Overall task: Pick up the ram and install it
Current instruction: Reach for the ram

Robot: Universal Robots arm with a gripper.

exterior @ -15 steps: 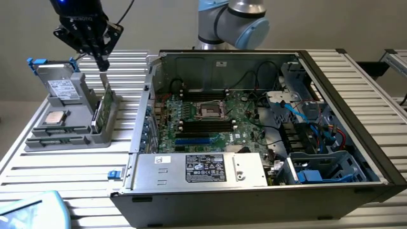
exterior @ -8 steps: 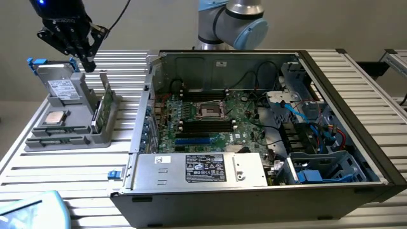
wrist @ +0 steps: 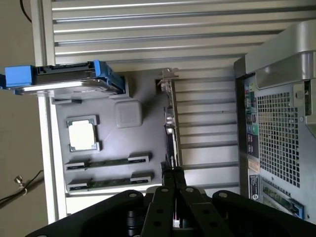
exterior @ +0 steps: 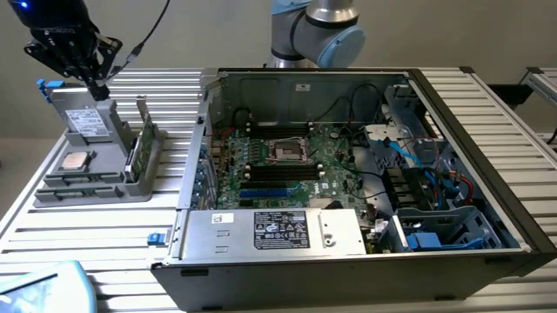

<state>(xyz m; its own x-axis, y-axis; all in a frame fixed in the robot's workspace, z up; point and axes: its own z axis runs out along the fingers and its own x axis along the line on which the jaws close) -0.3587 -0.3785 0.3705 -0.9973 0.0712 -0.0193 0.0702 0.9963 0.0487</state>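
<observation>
Two ram sticks [wrist: 108, 162] lie flat, side by side, in slots of the grey tray [wrist: 148, 108]; in the exterior view the ram sticks [exterior: 77, 177] sit at the tray's near end. My gripper [exterior: 94, 90] hangs above the tray, near the upright green card. Its fingers are shut with nothing between them. In the wrist view the gripper [wrist: 173, 173] points down beside the upright green card [wrist: 170, 123], apart from the ram. The open PC case [exterior: 470, 163] shows the motherboard's black memory slots [exterior: 283, 171].
The tray [exterior: 109, 189] also holds a CPU [exterior: 75, 160] and a green card [exterior: 139, 153] with a metal bracket standing on edge. A blue-railed hard drive [wrist: 64, 79] sits at one end. The case's rear panel [wrist: 276, 123] is close to the tray. The power supply [exterior: 278, 229] sits at the case's rear end.
</observation>
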